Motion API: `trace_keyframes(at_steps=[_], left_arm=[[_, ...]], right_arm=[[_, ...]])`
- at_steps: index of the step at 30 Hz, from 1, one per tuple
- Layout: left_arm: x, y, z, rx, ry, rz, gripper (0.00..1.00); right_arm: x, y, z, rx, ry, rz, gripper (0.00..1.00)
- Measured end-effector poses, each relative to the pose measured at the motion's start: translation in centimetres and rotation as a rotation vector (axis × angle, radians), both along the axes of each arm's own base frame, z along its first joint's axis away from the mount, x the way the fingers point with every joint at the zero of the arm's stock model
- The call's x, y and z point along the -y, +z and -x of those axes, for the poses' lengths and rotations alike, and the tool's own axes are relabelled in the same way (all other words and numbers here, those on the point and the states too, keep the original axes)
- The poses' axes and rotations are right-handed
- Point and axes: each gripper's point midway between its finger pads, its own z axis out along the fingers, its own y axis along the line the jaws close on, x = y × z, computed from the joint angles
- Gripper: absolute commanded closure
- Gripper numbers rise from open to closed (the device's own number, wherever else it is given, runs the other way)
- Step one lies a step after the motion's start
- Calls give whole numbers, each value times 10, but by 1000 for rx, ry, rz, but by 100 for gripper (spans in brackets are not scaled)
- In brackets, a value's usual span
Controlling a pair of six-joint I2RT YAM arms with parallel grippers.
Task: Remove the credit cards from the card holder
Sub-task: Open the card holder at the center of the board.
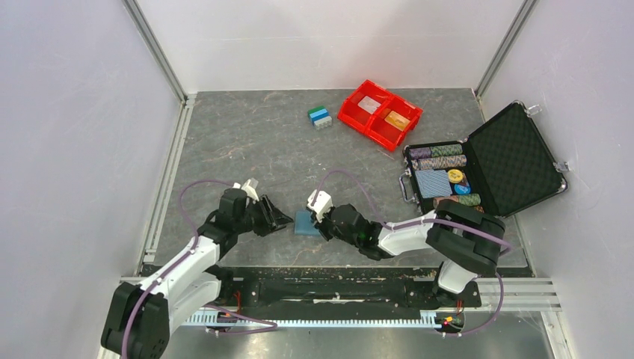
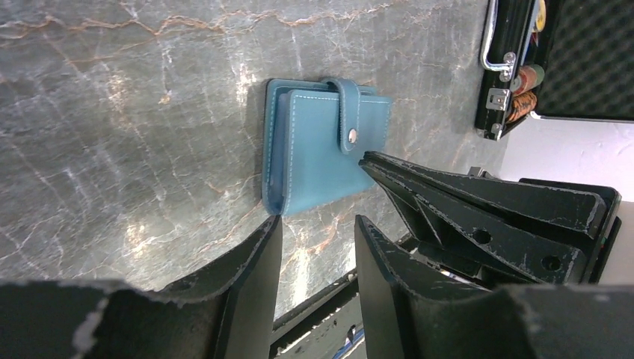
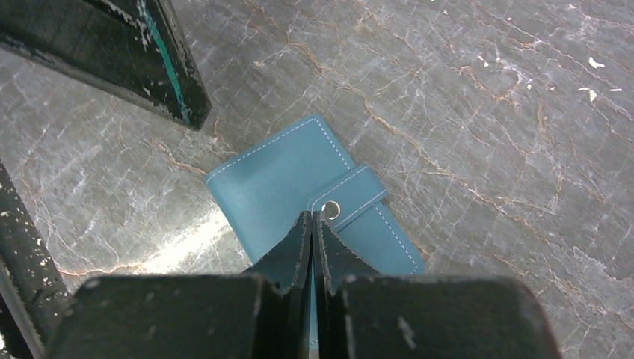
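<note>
Nothing legible is showing in any view. The card holder (image 3: 277,179), lying under the tips of the right jaws, is carrying no word, brand or number, only white stitching and a plain metal snap (image 3: 331,210). The poker chips (image 1: 441,161) and the patterned deck (image 1: 434,183) in the open case (image 1: 516,157), well away from those jaws, are showing printed patterns too small to read.
</note>
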Motion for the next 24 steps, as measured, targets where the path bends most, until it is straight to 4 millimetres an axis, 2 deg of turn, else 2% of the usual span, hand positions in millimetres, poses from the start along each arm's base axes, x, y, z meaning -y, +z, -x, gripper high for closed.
trace_keyframes(at_steps=[1, 5, 8, 10, 14, 19, 21, 22, 24], left_arm=[[2, 1, 0, 2, -6, 9, 54], [4, -3, -2, -16, -7, 16, 54], [4, -10, -1, -46, -3, 8, 54], [3, -13, 0, -53, 0, 4, 53], [0, -20, 4, -69, 6, -6, 53], [-1, -24, 6, -85, 16, -10, 53], [-2, -24, 6, -81, 21, -11, 53], [-3, -24, 6, -80, 24, -13, 53], [-3, -24, 5, -77, 26, -15, 53]], right_arm=[[1, 1, 0, -10, -9, -5, 100], [-4, 10, -7, -40, -58, -8, 70], [-11, 21, -14, -25, -67, -7, 57], [-12, 22, -16, 5, -43, 10, 53], [-7, 12, -15, 52, 17, 80, 52], [-4, -11, -15, 60, 80, 158, 53], [-5, -12, -15, 65, 95, 158, 54], [-6, -12, -16, 69, 98, 157, 56], [-8, -13, -16, 75, 101, 155, 68]])
